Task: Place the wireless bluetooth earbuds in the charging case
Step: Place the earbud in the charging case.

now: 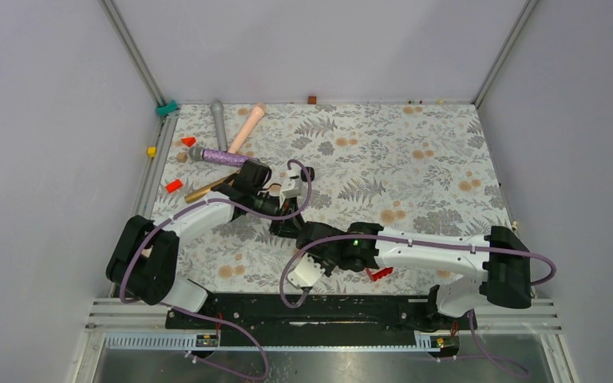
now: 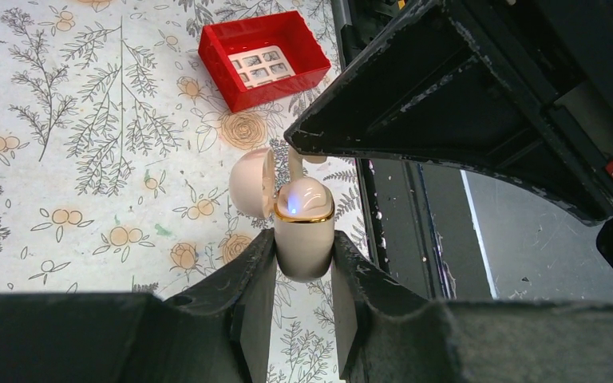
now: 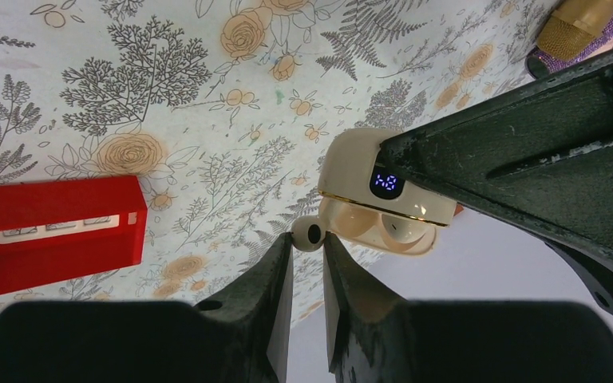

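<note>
Cream plastic with a gold rim, the case is held above the tabletop, between its middle and its left edge, not resting on it. The left tool pinches the case by its lower body, one finger on each side. The lid is swung open to one side, so the sockets can be reached. A second bud seems to sit already in one socket, and a small blue light shines on it.

The right tool is pressed together on a cream bud, gripped by the very tips of its fingers. This bud is just beside the open mouth of the case, perhaps touching the rim; I cannot tell which. The red box lies on the tabletop close to the near edge, well apart.

The step in hand, as I judge, is to put this bud in the free socket. To do it well, the right tool should first turn the bud so that it lines up with the socket, then push slowly and straight. The left tool should hold the case firm and not tilt it. The grip on the bud is small, so a side push against the rim can twist it out. It is better to let go only when the bud sits deep and level.
</note>
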Tool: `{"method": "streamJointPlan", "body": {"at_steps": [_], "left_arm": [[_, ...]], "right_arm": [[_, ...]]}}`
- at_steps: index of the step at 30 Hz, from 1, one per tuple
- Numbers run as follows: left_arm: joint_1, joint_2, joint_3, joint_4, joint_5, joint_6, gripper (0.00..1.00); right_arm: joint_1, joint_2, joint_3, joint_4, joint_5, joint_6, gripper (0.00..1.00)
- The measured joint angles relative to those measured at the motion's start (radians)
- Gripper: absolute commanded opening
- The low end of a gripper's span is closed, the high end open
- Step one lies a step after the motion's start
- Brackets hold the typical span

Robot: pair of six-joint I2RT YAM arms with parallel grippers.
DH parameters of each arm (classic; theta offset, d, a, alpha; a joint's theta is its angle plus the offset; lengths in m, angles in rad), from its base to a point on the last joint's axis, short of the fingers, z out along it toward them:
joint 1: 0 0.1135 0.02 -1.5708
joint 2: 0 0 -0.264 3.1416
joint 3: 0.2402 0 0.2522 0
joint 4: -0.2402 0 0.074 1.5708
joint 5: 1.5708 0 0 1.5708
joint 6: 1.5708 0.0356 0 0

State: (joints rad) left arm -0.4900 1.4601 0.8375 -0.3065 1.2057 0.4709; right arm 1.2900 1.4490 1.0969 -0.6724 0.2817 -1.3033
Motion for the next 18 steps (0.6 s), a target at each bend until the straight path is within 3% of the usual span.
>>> {"method": "streamJointPlan", "body": {"at_steps": [18], "left_arm": [[0.003, 0.000, 0.000, 0.011, 0.000, 0.009, 0.00]], "right_arm": [[0.009, 0.008, 0.005, 0.067, 0.014, 0.045, 0.38]]}}
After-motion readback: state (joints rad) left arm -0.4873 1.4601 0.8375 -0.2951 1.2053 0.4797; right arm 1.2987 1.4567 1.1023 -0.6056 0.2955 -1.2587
